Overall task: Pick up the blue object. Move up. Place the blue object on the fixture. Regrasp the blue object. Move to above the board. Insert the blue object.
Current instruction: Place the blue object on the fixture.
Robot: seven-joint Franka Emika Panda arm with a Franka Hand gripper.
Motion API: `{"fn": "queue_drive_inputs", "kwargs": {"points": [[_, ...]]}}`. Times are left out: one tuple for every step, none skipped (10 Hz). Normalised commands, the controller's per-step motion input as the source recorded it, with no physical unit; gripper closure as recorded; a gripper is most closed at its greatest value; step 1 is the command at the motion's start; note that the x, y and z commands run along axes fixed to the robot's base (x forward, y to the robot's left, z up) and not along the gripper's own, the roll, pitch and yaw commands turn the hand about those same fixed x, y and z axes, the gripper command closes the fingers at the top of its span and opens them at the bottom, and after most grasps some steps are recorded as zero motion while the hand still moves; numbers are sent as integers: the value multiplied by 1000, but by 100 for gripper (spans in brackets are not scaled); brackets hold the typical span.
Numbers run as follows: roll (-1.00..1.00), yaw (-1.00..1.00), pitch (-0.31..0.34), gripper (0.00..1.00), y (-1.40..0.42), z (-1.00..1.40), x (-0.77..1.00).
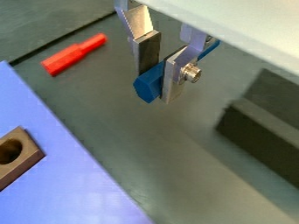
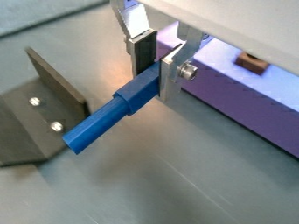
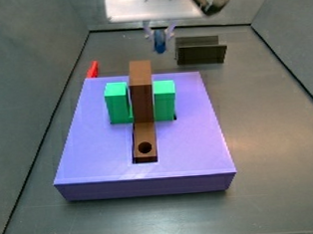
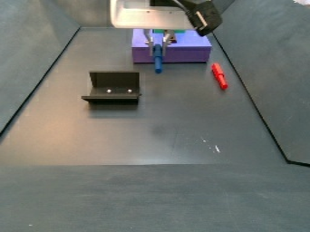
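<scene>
Looking in a wrist view, we see the gripper [image 2: 156, 57] clamped on one end of the blue object [image 2: 114, 112], a slim square-edged peg jutting out level above the grey floor, between the board [image 2: 249, 96] and the fixture [image 2: 41, 109].
</scene>
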Motion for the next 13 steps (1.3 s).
{"fn": "queue_drive_inputs", "kwargs": {"points": [[-840,-217,-71,100,377,37,500],[-889,-197,-46,100,369,0,460],[-734,-163,129,100,400,0,486],[-677,-143,260,100,369,0,551],[-689,-143,277,100,340,6,560],[-671,-143,294,100,337,3,557],[-697,-157,297,100,297,0,574],[-766,-197,251,100,240,0,549],[-834,-269,203,100,117,0,566],[-734,-229,263,100,0,0,669],[-840,-246,103,100,-74,31,620],[-917,-303,0,100,0,-14,546],[-731,-354,-3,100,66,-243,443]]}}
